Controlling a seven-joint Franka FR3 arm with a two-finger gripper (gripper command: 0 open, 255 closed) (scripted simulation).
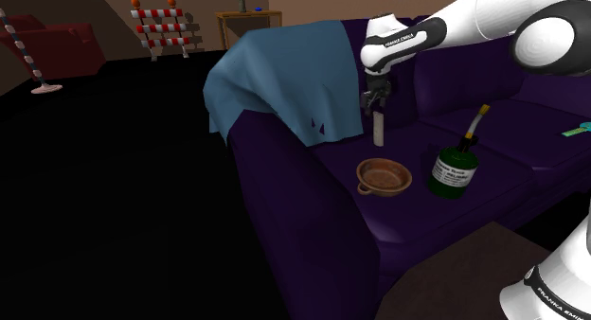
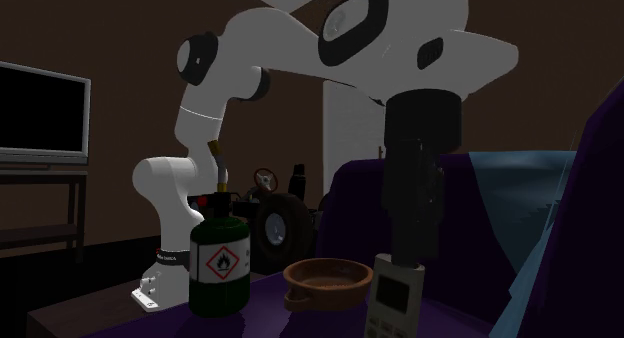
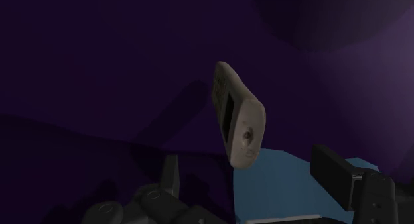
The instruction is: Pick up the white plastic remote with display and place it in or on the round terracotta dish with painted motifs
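White remote [image 1: 378,129] with dark display is upright at the purple sofa [image 1: 313,214] seat, close to the backrest, near the brown round dish [image 1: 384,176] but not touching it. Gripper [image 1: 376,105] directly above; fingers [image 3: 332,171] spread wide, remote's upper end just below them, untouched. Green canister [image 1: 453,168] at shoulder view's right of dish
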